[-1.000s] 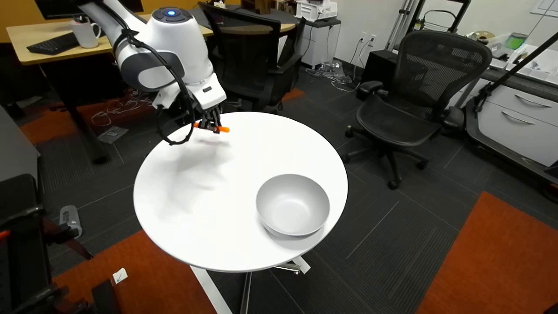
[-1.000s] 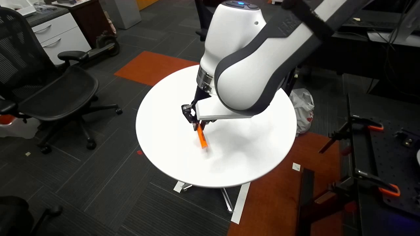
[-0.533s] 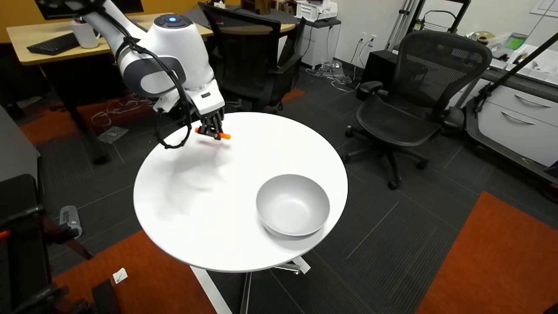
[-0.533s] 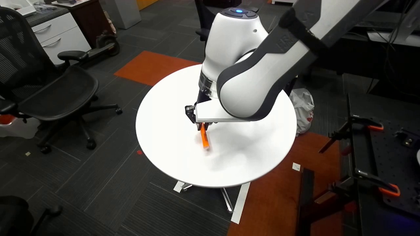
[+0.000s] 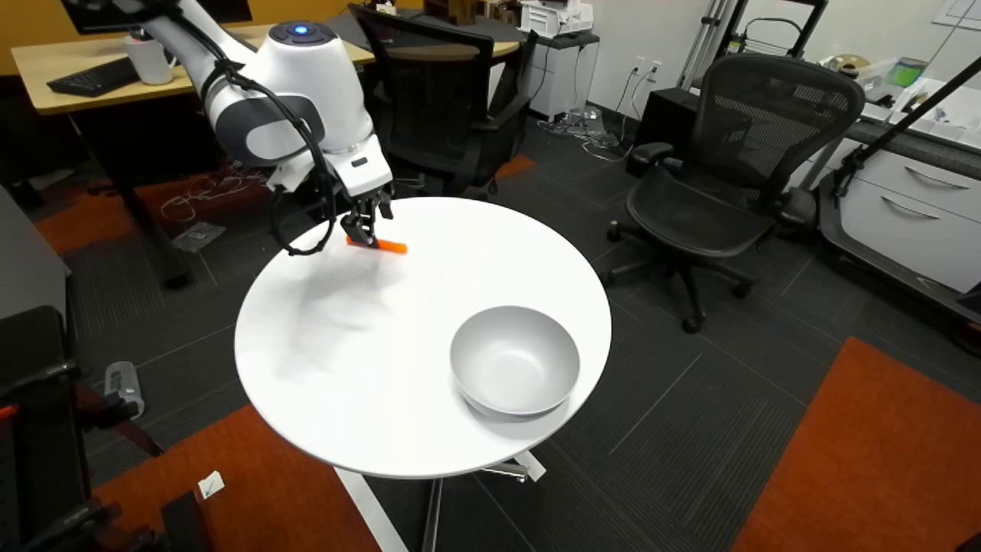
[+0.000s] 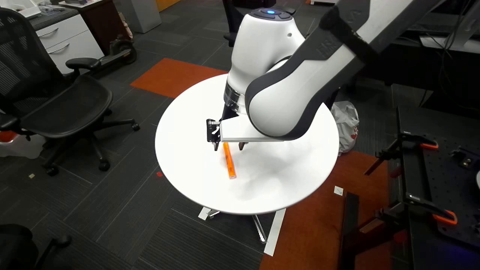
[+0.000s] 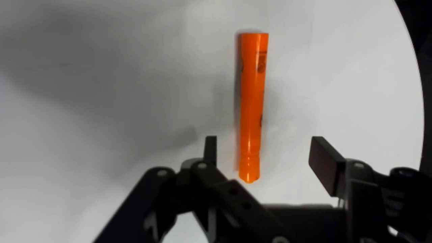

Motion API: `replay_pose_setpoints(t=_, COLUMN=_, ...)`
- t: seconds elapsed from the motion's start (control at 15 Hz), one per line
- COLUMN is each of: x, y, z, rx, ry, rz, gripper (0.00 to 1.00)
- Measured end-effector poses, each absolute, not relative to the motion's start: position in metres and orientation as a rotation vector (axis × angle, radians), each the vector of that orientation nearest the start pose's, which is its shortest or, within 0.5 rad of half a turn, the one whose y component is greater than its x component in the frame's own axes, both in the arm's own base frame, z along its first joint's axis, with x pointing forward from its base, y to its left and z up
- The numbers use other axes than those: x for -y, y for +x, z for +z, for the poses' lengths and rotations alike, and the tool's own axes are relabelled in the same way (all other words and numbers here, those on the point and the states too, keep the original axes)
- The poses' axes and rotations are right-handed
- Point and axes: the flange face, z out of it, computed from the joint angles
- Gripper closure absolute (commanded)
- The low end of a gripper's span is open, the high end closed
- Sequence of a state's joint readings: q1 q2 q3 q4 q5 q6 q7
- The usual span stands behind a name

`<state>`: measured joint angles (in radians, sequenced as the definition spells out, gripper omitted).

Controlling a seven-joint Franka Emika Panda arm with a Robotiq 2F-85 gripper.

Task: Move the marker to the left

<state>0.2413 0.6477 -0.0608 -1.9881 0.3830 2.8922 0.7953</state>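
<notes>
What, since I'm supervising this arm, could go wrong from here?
The bright orange, stick-shaped marker looks cylindrical, so it might roll on the round white table. The open black claw has one finger that looks closer to it in the wrist view, so a sideways move could nudge it.

Office, mesh swivel chair (image 5: pixel 766 142), desk (image 5: pixel 57 56) with keyboard (image 5: pixel 96 77), carpet tiles (image 5: pixel 690 445)

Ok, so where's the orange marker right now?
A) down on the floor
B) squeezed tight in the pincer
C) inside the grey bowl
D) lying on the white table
D: the orange marker lies flat on the white table, and in the wrist view the open pincer leaves a gap on each side of it.
</notes>
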Motion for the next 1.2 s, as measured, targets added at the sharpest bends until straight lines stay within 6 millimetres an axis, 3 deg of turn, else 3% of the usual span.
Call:
replay_pose_setpoints(t=0.27, x=-0.098, y=0.621, z=0.177, rx=-1.31, ry=-2.57, rz=-0.278, gripper=0.0)
replay_pose_setpoints(t=0.6, x=-0.106, y=0.612, z=0.212, rx=-1.219, ry=-2.6, rz=-0.19, gripper=0.0)
replay_pose_setpoints(t=0.93, x=-0.087, y=0.607, z=0.252, rx=-1.159, ry=-2.623, rz=-0.125, gripper=0.0)
replay_pose_setpoints(t=1.2, x=-0.072, y=0.603, z=0.27, rx=-1.124, ry=-2.642, rz=-0.062, gripper=0.0)
